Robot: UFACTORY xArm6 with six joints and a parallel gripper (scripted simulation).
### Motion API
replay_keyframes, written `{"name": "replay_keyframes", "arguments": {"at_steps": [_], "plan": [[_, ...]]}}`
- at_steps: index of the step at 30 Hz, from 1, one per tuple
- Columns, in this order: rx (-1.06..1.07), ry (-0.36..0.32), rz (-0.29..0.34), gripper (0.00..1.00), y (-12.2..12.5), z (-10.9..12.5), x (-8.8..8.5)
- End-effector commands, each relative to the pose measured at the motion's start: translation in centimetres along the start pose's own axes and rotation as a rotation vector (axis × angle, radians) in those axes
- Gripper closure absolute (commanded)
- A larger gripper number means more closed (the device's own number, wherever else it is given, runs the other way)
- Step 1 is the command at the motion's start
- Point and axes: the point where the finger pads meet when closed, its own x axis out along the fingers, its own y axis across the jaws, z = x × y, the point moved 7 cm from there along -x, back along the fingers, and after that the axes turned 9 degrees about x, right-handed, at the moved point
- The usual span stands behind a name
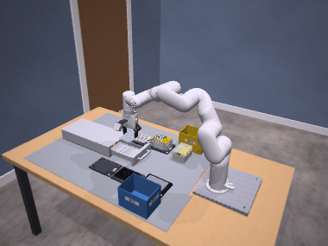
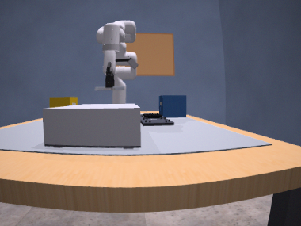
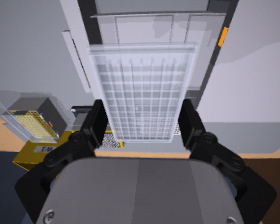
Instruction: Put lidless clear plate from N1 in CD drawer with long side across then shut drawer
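Observation:
My gripper (image 3: 142, 108) is shut on the clear plate (image 3: 142, 95), one finger on each long side, and holds it level with no lid on it. In the top view the gripper (image 1: 129, 131) hangs over the open drawer (image 1: 129, 150) of the grey cooler CD (image 1: 88, 135); the plate (image 1: 128, 138) is high above the drawer's floor. In the wrist view the drawer's floor and ribs (image 3: 155, 30) lie straight below the plate, and the amber lamp (image 3: 223, 36) is lit. In the exterior view the plate (image 2: 104, 89) shows edge-on above and behind the cooler (image 2: 92, 124).
The drawer's bar handle (image 1: 145, 154) faces the arm's base. Three tip boxes (image 1: 161, 141) (image 1: 182, 151) and a yellow bin (image 1: 192, 139) stand right of the drawer. Black nests (image 1: 105, 166) (image 1: 160, 182) and a blue bin (image 1: 139, 195) lie in front.

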Motion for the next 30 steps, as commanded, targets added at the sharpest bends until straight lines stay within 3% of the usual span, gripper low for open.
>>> {"name": "replay_keyframes", "arguments": {"at_steps": [1, 6, 30], "plan": [[0.0, 0.001, 0.005, 1.0, 0.1, 0.0, -0.3], [0.0, 0.001, 0.005, 1.0, 0.1, 0.0, -0.2], [0.0, 0.001, 0.005, 1.0, 0.1, -0.2, 3.4]]}}
